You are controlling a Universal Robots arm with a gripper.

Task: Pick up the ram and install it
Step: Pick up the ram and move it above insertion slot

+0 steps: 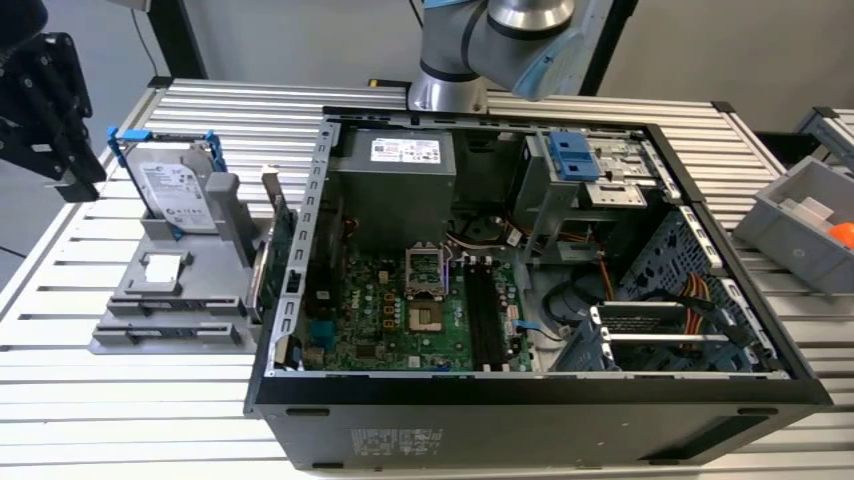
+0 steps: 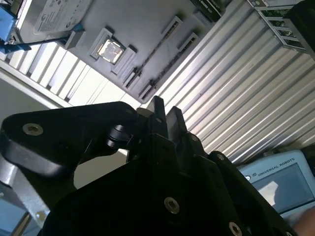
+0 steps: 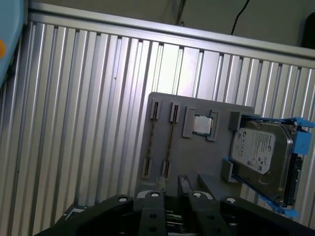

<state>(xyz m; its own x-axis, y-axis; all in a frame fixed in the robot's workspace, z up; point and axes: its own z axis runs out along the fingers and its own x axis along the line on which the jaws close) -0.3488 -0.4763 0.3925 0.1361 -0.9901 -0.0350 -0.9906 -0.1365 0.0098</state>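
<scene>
Ram (image 3: 151, 140), by best reading: two thin dark strips standing on edge between paired end clips of the grey fixture (image 3: 202, 155) in the first wrist view. Not yet installed, and well apart from the computer case (image 1: 534, 385).

Gripper (image 3: 172, 183) hovering above that fixture, touching nothing. Fingers spread open.

Judged light, stiff and thin, and fragile for its size: a bare board with contacts along one long edge. Best pinched across the flat faces at the free long edge, near the middle, and kept upright. No pressure on the chips, no contact with the gold edge, no twisting on the way out of the clips.

Same fixture also holding a processor chip (image 3: 203, 125) in a square recess just beside the clips, and past that a hard drive (image 3: 261, 152) standing on edge.

In the exterior view, fixture at nine o'clock of the case, drive at its twelve o'clock end, clips at its six o'clock end.

Case lying open on the slatted table (image 1: 134, 420). Inside: motherboard (image 1: 387, 320), long black memory slots (image 1: 483, 315) at its three o'clock side, power supply (image 1: 394, 180) at twelve o'clock.

Grey bin (image 1: 787, 215) at three o'clock of the case, with something orange (image 1: 841, 235) in it.
</scene>
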